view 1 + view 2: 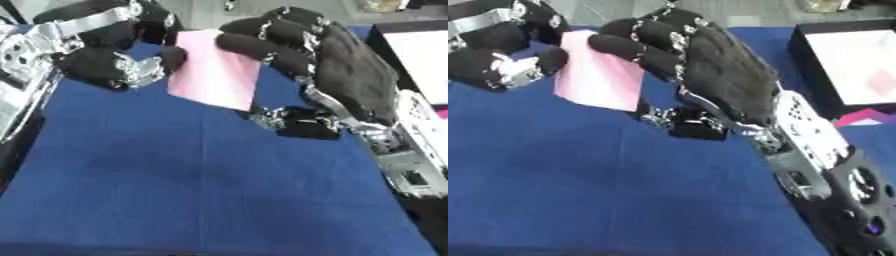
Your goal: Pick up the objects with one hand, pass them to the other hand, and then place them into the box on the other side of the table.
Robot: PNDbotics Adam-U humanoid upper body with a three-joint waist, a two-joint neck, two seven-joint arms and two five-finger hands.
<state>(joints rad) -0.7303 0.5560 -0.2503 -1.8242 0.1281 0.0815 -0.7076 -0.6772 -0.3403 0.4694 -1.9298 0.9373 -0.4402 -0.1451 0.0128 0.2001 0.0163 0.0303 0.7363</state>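
A flat pink card (214, 75) hangs tilted above the blue table, between my two hands. My left hand (105, 65) comes in from the upper left, its fingers and thumb curled onto the card's left edge. Over the card's upper right edge my right hand (350, 75) curls its fingers, and its thumb (302, 127) sits just below the card's lower corner. The card's upper right corner is hidden behind those fingers. A black box (801, 65) with a white and pink inside stands at the right edge of the table.
The blue tablecloth (201, 190) stretches bare from below the hands to the near edge. A small magenta piece (859, 117) lies just in front of the box. Silver arm parts (17, 100) run along the table's left side.
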